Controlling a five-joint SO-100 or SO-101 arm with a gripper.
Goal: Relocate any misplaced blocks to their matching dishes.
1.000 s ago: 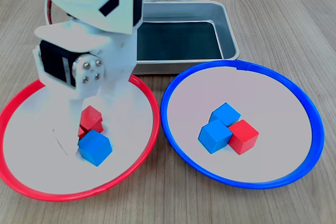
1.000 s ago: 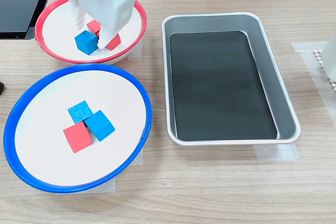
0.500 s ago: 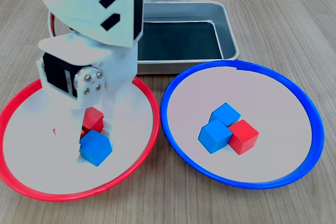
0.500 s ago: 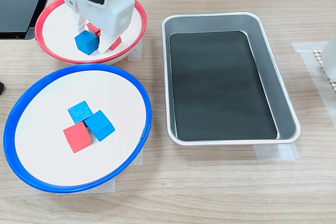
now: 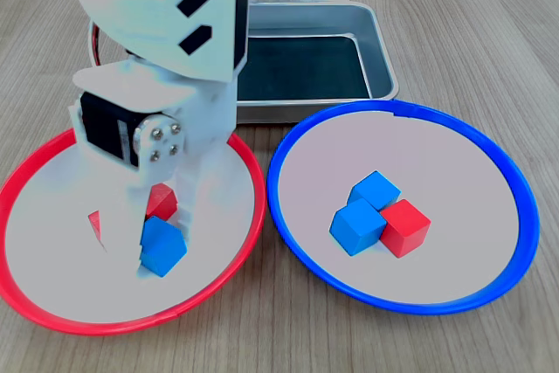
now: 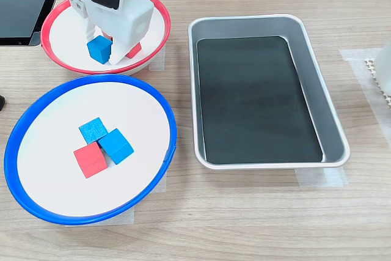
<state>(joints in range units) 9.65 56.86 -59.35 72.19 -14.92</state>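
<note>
Nearest me in the first exterior view, my tool (image 5: 148, 238) is down inside the red-rimmed dish (image 5: 52, 321), fingers straddling the blue cube (image 5: 162, 248), one white finger each side and against it, so it looks pinched; red cubes (image 5: 162, 201) sit right behind, touching it. On the first exterior view's right, the blue-rimmed dish (image 5: 402, 303) holds two blue cubes (image 5: 358, 224) and one red cube (image 5: 405, 226), all bunched together near its middle. Behind both dishes I see the silver tray (image 5: 384, 50) with a dark floor. All of it sits on the wood surface (image 5: 489, 24). Second exterior view shows the tool (image 6: 101, 50) around the same cube.
</note>
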